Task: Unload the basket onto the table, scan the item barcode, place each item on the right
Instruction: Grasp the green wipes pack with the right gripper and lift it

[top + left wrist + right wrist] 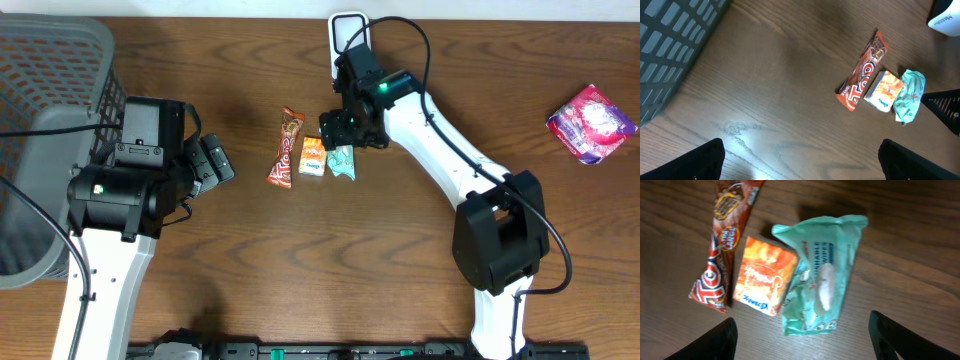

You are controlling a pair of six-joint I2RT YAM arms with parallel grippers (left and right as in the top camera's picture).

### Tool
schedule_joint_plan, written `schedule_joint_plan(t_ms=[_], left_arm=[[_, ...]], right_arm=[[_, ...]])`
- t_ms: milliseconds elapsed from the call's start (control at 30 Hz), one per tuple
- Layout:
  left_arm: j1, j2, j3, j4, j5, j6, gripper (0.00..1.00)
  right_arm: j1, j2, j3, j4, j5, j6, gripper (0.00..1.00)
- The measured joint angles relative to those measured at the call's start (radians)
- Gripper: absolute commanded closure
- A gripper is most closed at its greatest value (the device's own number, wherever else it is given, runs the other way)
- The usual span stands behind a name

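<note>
- 3 items lie side by side right under the right gripper [802,342]: a red candy bar [722,245], an orange pack [764,275] and a green packet [822,275].
- The orange pack touches the green packet. The candy bar lies just beside the orange pack.
- I think the green packet is the one to scan, because it sits most nearly below the middle of that gripper. I can't be sure.
- What could go wrong: the items are so close that the fingers could come down on 2 of them at once. They could also push the orange pack away.
- The green packet looks soft and crinkly. It could fold or slip out of a pinch.
- I see no barcode on its top side, so it may need turning. If it is held the wrong way up, the scan may fail.
- The white scanner [348,25] stands near, behind the right gripper. A big swing could knock it.
- The right gripper has its 2 fingers [715,342] apart, 1 on each side of the items. It holds nothing, and I can't see it touching anything.
- The left gripper [800,160] is spread wide and holds nothing. The items lie well ahead of it, and a grey basket [670,45] is beside it.
</note>
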Motion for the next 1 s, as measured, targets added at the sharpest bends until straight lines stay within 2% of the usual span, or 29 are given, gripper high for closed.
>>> schedule_joint_plan(t_ms=[167, 533, 1000], left_arm=[[0.000, 0.000, 0.000, 0.000, 0.000, 0.000, 0.02], [0.000, 0.000, 0.000, 0.000, 0.000, 0.000, 0.02], [0.000, 0.000, 0.000, 0.000, 0.000, 0.000, 0.02]], right_arm=[[0.030, 0.000, -0.001, -0.002, 0.032, 0.001, 0.32], [0.182, 0.000, -0.079, 0.010, 0.323, 0.080, 0.31], [0.194, 0.000, -0.222, 0.191, 0.458, 0.096, 0.34]])
